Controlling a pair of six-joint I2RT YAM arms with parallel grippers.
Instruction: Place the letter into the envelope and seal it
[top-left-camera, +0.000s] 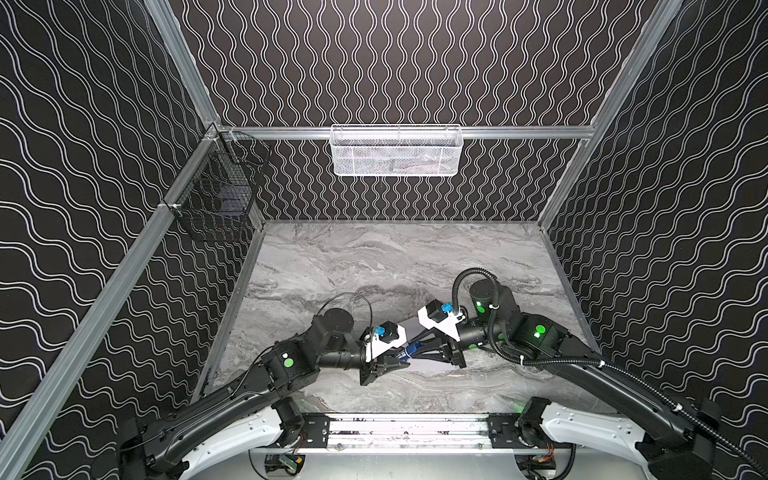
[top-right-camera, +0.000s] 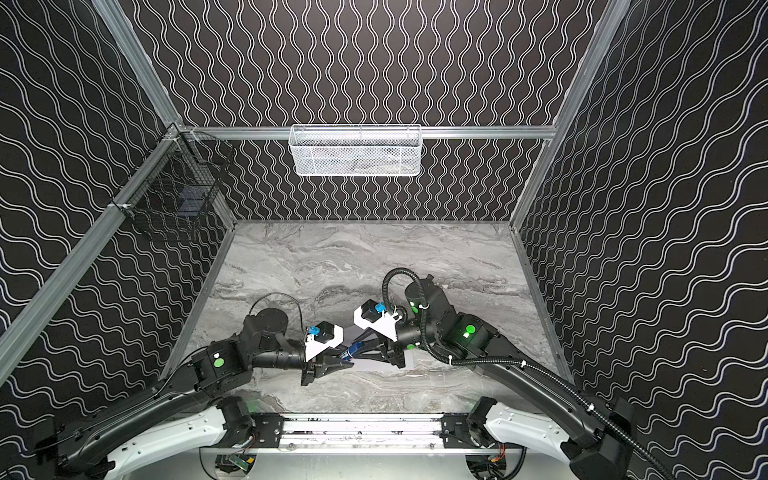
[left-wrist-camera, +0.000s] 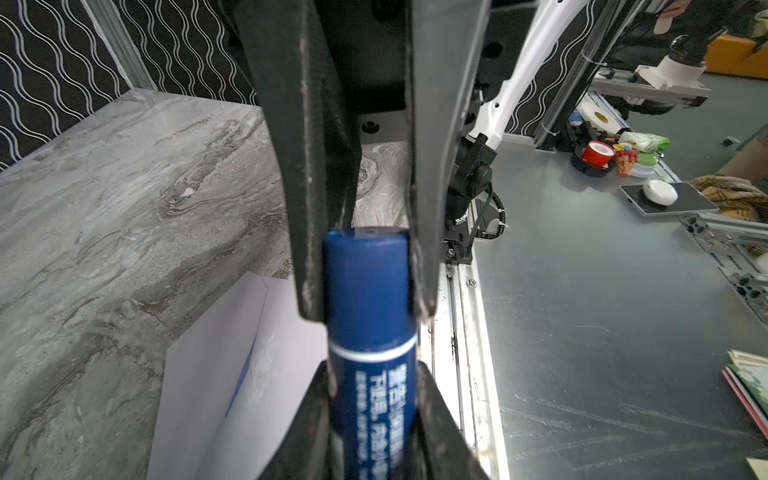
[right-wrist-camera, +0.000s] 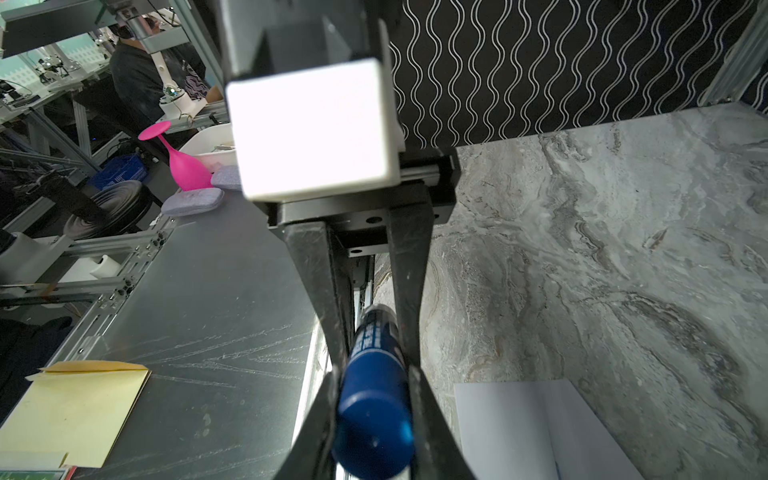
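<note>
Both arms reach inward, tips meeting; left pincer (left-wrist-camera: 372, 374) and right pincer (right-wrist-camera: 374, 386) clamp opposite ends of one blue tube (left-wrist-camera: 368, 282).

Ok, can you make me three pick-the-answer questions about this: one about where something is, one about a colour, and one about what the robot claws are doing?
1. Where does the envelope lie?
A) on the marble table
B) on a chair
C) in a drawer

2. What colour is the glue stick?
A) red
B) blue
C) green

3. What holds the glue stick?
A) nothing
B) one claw only
C) both grippers

Answers:
1. A: it lies flat on the marble, beneath the grippers.
2. B: both its cap and its body are dark blue.
3. C: the left gripper clamps the printed body and the right gripper clamps the cap end.
</note>
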